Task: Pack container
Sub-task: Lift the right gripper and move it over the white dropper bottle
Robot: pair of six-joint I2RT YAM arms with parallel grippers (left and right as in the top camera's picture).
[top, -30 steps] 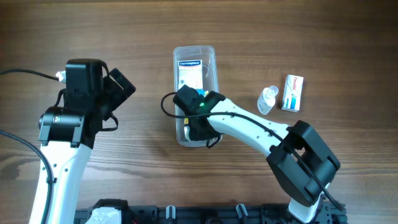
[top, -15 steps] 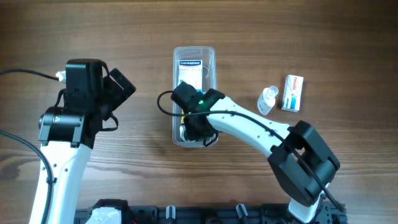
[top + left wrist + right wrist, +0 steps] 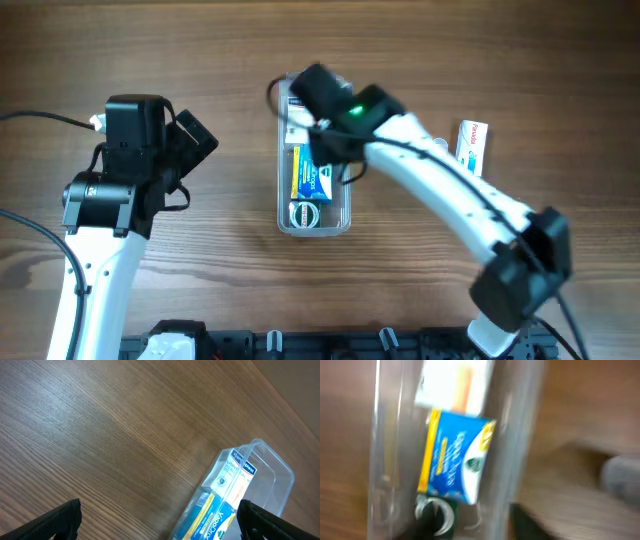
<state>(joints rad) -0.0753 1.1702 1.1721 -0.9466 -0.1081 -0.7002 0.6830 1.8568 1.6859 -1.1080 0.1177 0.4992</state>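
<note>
The container (image 3: 283,160), a long clear plastic tub, lies lengthwise mid-table. Inside it are a blue and yellow box (image 3: 310,176), a small round tin (image 3: 303,214) at the near end and a white box (image 3: 293,108) at the far end. My right gripper (image 3: 325,140) hangs above the tub's far half. In the blurred right wrist view its gripper (image 3: 475,525) is open and holds nothing, with the blue box (image 3: 455,457) and the tin (image 3: 440,512) below. My left gripper (image 3: 195,140) stays off to the left, open and holding nothing (image 3: 160,525). It looks toward the container (image 3: 280,477).
A white box with blue and red print (image 3: 471,146) stands on the wood to the right of the container, partly behind my right arm. The left arm's forearm, gripper and cables fill the left side. A black rail runs along the near table edge (image 3: 300,345).
My right gripper was shut low in the container's near end. It has opened, risen and swung toward the far end, leaving the round tin in the tub. The left arm has not moved.
</note>
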